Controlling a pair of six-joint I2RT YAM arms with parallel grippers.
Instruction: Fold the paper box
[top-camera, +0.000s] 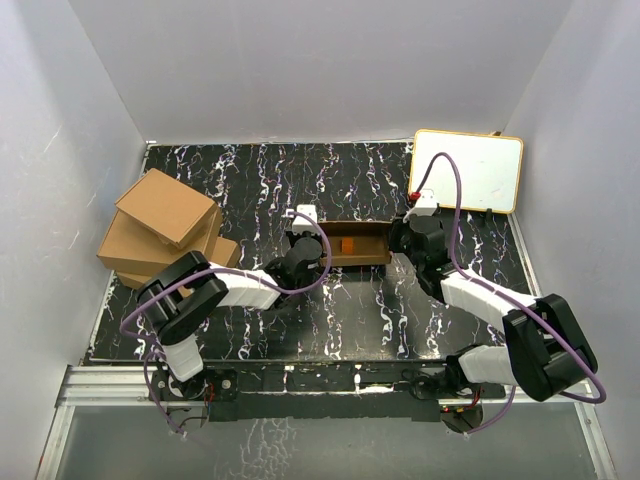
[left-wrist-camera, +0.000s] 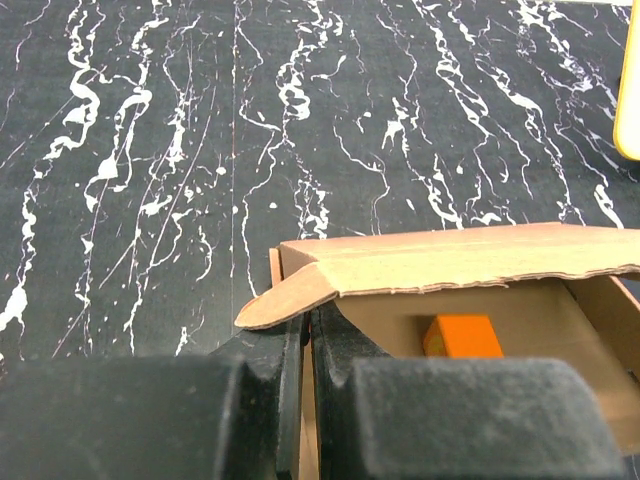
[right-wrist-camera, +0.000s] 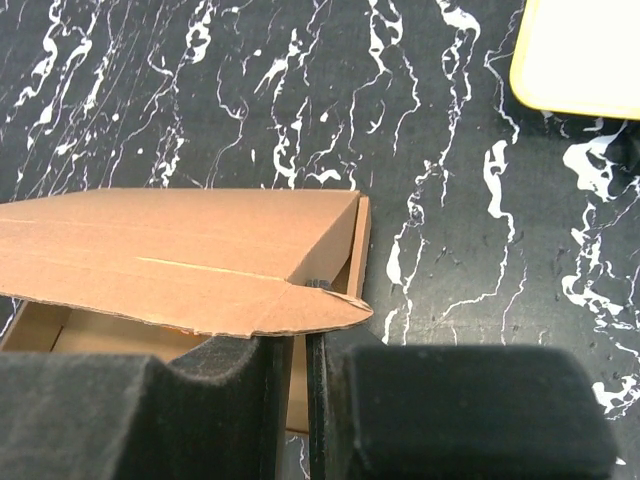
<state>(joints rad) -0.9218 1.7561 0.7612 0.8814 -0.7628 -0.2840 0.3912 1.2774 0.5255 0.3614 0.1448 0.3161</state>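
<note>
The paper box (top-camera: 358, 243) lies mid-table, a shallow brown cardboard mailer. Its lid panel (right-wrist-camera: 150, 260) leans over the tray, partly covering it. An orange block (left-wrist-camera: 462, 336) sits inside. My left gripper (left-wrist-camera: 307, 325) is shut on the lid's left end, at its rounded tuck flap (left-wrist-camera: 285, 300). My right gripper (right-wrist-camera: 300, 345) is shut on the lid's right end, at the other rounded flap (right-wrist-camera: 325, 312). From above, the left gripper (top-camera: 312, 245) and the right gripper (top-camera: 394, 240) stand at the box's two ends.
Stacked ready-made brown boxes (top-camera: 165, 225) sit at the table's left edge. A white board with a yellow rim (top-camera: 468, 168) lies at the back right, close behind the right wrist. White walls enclose the black marbled table (top-camera: 250, 180).
</note>
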